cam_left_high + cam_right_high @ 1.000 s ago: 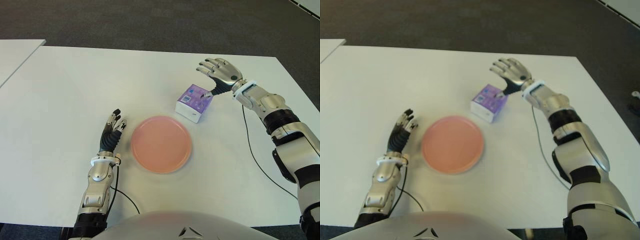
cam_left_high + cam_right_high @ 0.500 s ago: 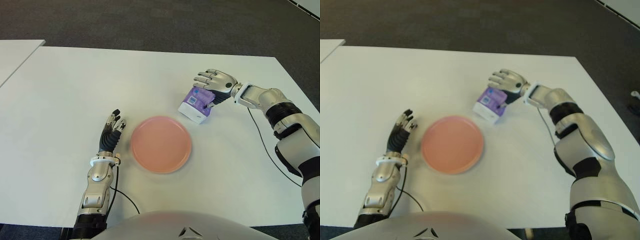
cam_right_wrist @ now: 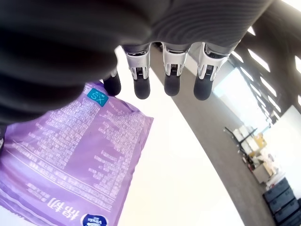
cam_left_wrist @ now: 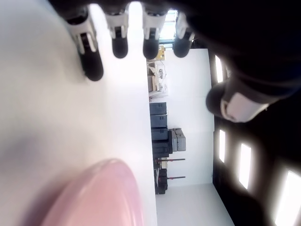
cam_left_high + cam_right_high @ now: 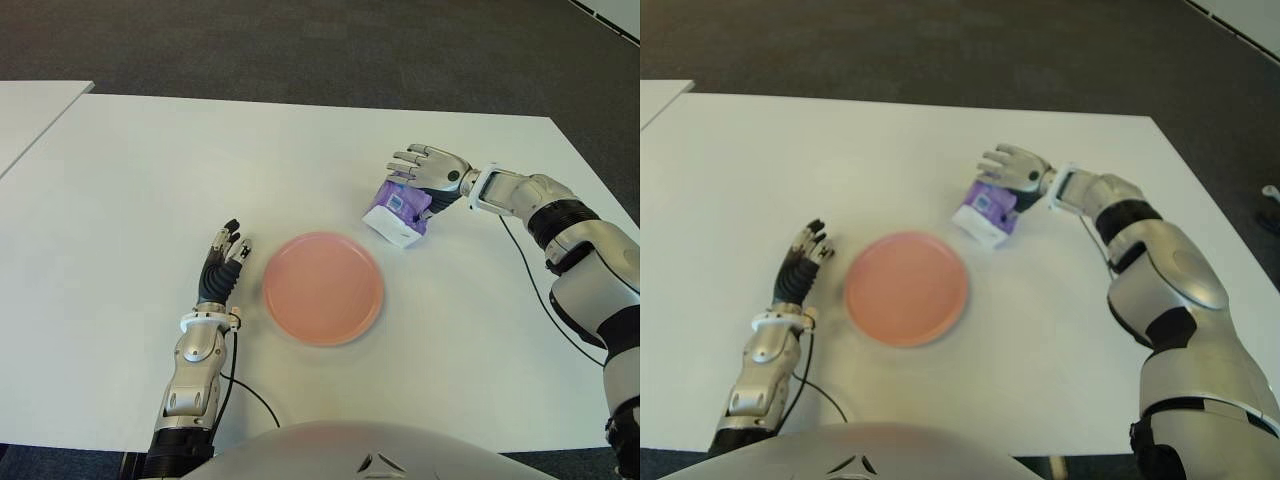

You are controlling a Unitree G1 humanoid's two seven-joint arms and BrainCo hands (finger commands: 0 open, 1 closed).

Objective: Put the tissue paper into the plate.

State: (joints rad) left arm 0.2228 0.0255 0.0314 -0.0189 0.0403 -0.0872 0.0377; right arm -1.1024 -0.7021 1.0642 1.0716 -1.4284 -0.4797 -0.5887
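White surface (image 5: 150, 170) fills most of the head camera's view, with dark grey carpet beyond its far edge and a second white table just showing at the far left. A pink plate (image 5: 323, 287) sits near the middle of the surface, closer to the robot.

The tissue paper pack (image 5: 398, 210), purple with a white end, lies beyond the plate and to its right, close to the plate's rim but apart from it, and tilted. The right hand (image 5: 431, 172) is over the far right side of the pack, its fingers (image 3: 172, 75) extended across the purple wrapper rather than curled tightly. In the right wrist view the fingertips reach past the pack's printed face; whether the hand truly grips the pack or merely covers it cannot be told.

The left hand (image 5: 222, 264) shows just left of the plate, fingers (image 4: 120, 35) straight and relaxed, holding nothing, with the plate's pink edge visible in its wrist view.
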